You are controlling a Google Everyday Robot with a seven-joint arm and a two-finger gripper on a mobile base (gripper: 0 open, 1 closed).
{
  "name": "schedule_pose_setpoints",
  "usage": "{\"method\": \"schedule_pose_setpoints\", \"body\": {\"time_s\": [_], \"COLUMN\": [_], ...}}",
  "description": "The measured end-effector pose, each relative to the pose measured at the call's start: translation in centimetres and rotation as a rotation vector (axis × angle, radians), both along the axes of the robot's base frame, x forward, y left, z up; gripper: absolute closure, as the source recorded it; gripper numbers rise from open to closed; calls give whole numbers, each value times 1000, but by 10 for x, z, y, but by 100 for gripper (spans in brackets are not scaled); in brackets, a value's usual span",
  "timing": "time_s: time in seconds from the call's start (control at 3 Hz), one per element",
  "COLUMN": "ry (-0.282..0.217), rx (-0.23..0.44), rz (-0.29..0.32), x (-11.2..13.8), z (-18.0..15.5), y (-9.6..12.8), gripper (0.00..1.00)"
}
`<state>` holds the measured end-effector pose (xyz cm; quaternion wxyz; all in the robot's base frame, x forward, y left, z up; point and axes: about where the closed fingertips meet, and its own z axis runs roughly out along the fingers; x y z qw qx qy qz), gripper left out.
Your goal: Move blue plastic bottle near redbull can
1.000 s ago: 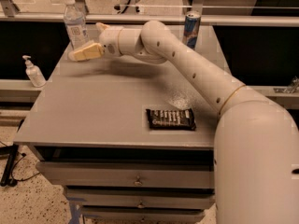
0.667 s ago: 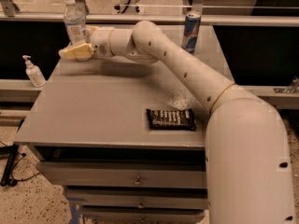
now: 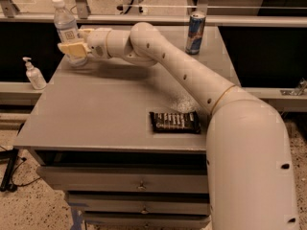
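Observation:
The blue plastic bottle (image 3: pixel 66 28), clear with a white cap and a white label, stands at the far left corner of the grey table (image 3: pixel 110 104) and leans slightly left. My gripper (image 3: pixel 76 46) is against the bottle's lower half, reaching in from the right, and its cream-coloured end crosses in front of the bottle's base. The redbull can (image 3: pixel 195 32) stands upright at the far right of the table, well away from the bottle and the gripper.
A flat dark candy bar wrapper (image 3: pixel 174 122) lies near the table's front right, beside my arm. A small white pump-dispenser bottle (image 3: pixel 34 74) stands on a ledge left of the table. Drawers sit under the table top. A rail runs behind the table.
My gripper has moved left to the bottle. The bottle has shifted a little to the left and now leans. The can and the wrapper have not moved.

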<state>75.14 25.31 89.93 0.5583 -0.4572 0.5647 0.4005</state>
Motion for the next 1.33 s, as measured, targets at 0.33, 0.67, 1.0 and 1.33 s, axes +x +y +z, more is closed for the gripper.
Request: {"method": "schedule_pose_setpoints", "body": {"time_s": [0.33, 0.67, 1.0, 1.33], "ry": [-5, -11, 2, 42], "rx": [-14, -64, -119, -152], "rz": [-37, -114, -217, -364], "x": [-3, -18, -41, -69], "z": [7, 17, 18, 11], "y": [-23, -93, -181, -276], "gripper": [87, 100, 100, 100]}}
